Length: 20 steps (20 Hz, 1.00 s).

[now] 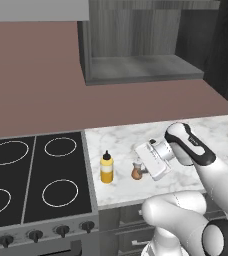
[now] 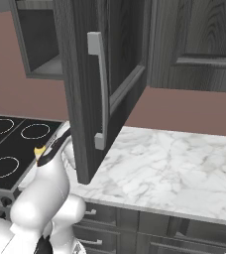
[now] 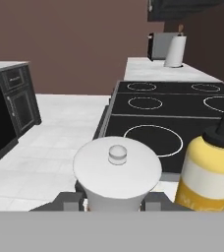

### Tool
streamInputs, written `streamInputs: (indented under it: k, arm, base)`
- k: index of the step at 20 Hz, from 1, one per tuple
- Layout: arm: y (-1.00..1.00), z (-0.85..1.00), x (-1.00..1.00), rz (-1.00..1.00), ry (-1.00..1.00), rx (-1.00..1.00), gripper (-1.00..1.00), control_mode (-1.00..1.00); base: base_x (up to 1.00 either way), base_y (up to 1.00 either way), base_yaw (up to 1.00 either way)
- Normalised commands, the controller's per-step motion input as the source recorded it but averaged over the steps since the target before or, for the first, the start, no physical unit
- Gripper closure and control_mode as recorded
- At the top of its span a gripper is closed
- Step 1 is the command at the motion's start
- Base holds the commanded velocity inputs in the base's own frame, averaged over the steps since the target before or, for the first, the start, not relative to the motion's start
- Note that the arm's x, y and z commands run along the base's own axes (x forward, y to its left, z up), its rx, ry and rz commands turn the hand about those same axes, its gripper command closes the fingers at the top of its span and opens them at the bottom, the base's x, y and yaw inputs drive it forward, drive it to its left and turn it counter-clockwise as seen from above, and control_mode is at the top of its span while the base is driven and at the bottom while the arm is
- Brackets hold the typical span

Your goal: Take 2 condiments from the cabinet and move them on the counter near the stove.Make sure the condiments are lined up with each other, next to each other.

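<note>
Marble counter (image 1: 131, 137) beside the stove (image 1: 36, 175); jaws open around the shaker (image 1: 136, 171) upright on it; bottle (image 1: 106, 167) just beyond them, stove-side.

We see the squeeze bottle (image 1: 106, 167) standing on the counter (image 1: 121, 137), just right of the stove (image 1: 36, 172). The shaker (image 1: 136, 171) stands on the counter to the bottle's right, near it but apart, between the end effector (image 1: 139, 171) fingers. The cabinet (image 1: 136, 42) hangs above, behind them.
</note>
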Motion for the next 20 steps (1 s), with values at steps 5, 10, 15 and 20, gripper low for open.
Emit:
streamInputs:
  k: [5, 10, 15, 20]
  arm:
    - [0.13, -0.15, 0.03, 0.0, -0.02, 0.0, 1.0, -1.0]
    - [0.1, -0.12, 0.08, 0.0, -0.02, 0.0, 1.0, -1.0]
    - [0.06, -0.05, 0.07, 0.0, 0.0, 0.0, 1.0, -1.0]
    - [0.02, -0.05, 0.09, 0.0, 0.0, 0.0, 1.0, -1.0]
  base:
    - [0.0, 0.0, 0.0]
    - [0.0, 0.0, 0.0]
    - [0.0, 0.0, 0.0]
    - [0.0, 0.0, 0.0]
